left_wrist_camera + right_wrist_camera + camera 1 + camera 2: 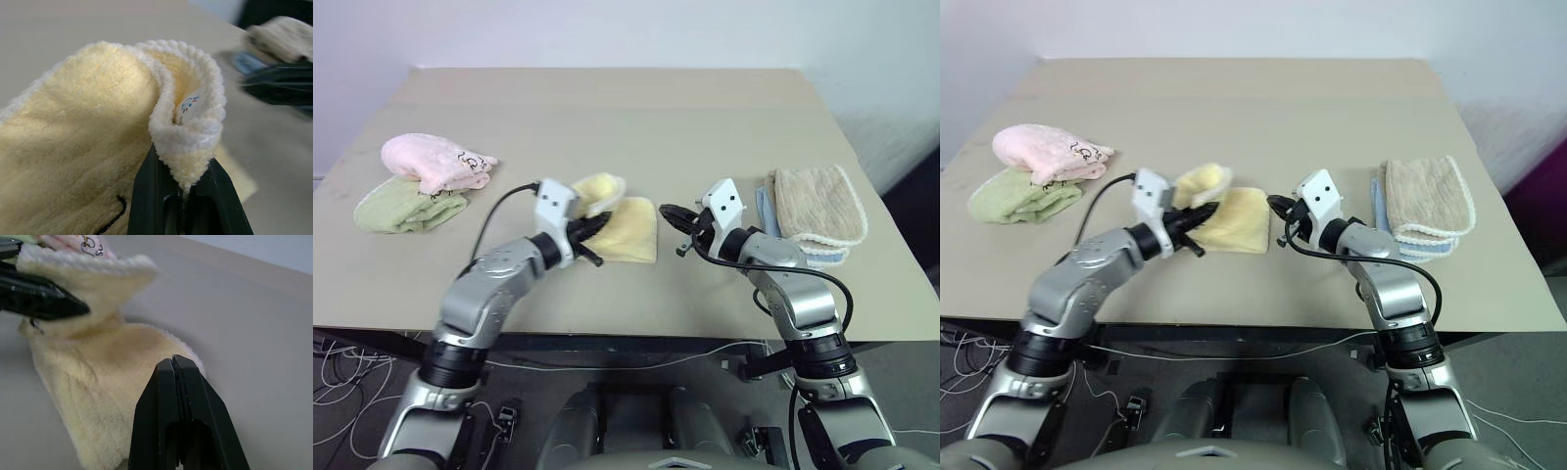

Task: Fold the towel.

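While its two black fingers pinch a corded edge of the pale yellow terry-cloth towel [625, 227], the left gripper [591, 231] holds that part of the cloth raised off the wide beige tabletop [636, 117], the lifted end curling over on itself. The rest of the towel lies flat on the table near its front edge, in the middle. In the left wrist view the pinched edge rolls into a loop of whitish cording around a small white label with a tiny coloured print [190, 104], and a thin dark line shows on the pile beside the fingers [146, 200].

Just to the right of the yellow towel, apart from it, the right gripper [670, 213] points toward the cloth with its fingers pressed together on nothing; the right wrist view shows them shut just short of the towel's near edge [122, 382].

Farther right of the yellow towel sits a folded beige-tan towel with white edging [819, 204], resting on a pale blue folded cloth [766, 210]. Well to the left of the yellow towel, near the table's left edge, a pink fluffy towel [435, 162] lies partly atop a folded green towel [403, 209].
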You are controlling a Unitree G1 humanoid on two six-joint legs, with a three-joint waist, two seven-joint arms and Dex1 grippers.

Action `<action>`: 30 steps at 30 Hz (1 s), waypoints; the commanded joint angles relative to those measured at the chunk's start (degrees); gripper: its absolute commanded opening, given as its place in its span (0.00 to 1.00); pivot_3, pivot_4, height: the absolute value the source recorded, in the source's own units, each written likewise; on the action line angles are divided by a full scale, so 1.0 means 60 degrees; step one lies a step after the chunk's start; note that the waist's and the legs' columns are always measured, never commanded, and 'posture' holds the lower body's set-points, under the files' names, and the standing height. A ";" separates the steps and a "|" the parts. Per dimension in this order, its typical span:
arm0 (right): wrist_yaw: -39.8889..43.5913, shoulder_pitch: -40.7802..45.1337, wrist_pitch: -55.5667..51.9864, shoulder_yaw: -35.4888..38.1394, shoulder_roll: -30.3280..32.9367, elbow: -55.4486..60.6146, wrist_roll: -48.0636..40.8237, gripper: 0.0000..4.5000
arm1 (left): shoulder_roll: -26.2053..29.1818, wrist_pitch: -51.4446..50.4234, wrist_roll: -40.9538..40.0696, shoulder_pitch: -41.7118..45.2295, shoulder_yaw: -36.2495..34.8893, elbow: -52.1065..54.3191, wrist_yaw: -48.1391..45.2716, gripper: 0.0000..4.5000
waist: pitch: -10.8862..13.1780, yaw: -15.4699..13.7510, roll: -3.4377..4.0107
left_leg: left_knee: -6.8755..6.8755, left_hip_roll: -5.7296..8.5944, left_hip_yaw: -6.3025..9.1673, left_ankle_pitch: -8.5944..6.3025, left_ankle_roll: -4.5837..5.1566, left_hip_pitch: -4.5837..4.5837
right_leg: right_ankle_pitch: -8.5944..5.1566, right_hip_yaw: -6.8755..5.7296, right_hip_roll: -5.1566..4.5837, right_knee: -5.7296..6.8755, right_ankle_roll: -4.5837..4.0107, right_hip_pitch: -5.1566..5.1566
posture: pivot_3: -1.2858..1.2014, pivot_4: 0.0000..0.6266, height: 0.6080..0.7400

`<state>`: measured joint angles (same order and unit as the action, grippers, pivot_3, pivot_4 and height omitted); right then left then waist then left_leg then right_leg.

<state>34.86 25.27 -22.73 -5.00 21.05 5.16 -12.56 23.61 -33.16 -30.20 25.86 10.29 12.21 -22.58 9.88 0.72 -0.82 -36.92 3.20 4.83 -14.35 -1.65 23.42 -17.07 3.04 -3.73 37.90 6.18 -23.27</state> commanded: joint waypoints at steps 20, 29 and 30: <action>-0.0456 -0.0341 -0.0076 0.0355 0.0033 0.0752 -0.0096 0.00 | -0.0864 -0.0352 0.2433 0.0917 0.1367 -0.0814 -0.1568 0.15 | 0.0002 0.0008 0.0000 | -0.0008 0.0000 0.0001 0.0000 0.0003 0.0001 | 0.0000 -0.0001 0.0006 0.0002 0.0002 0.0003 | 0.52 0.24 1.00; -0.0341 -0.0183 -0.0070 0.0298 0.0061 0.0627 -0.0086 0.00 | -0.0417 -0.1246 0.1671 0.0574 0.0503 0.0252 -0.2298 0.82 | 0.0002 0.0026 0.0000 | -0.0008 -0.0002 0.0001 0.0000 0.0002 0.0001 | 0.0000 0.0000 0.0006 0.0003 0.0003 0.0002 | 0.52 0.24 1.00; -0.0326 -0.0162 -0.0071 0.0299 0.0068 0.0621 -0.0091 0.00 | -0.0351 -0.1330 0.1517 0.0531 0.0350 0.0397 -0.2387 0.90 | 0.0002 0.0031 0.0001 | -0.0008 -0.0003 0.0001 0.0000 0.0002 0.0001 | 0.0000 0.0000 0.0007 0.0004 0.0002 0.0001 | 0.52 0.24 1.00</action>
<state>32.60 23.05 -23.41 -3.79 21.28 7.06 -12.57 21.00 -40.59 -18.90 29.01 15.24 10.91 -35.73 9.90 0.90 -0.82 -36.97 3.18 4.84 -14.35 -1.63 23.42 -17.07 3.04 -3.69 37.92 6.19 -23.26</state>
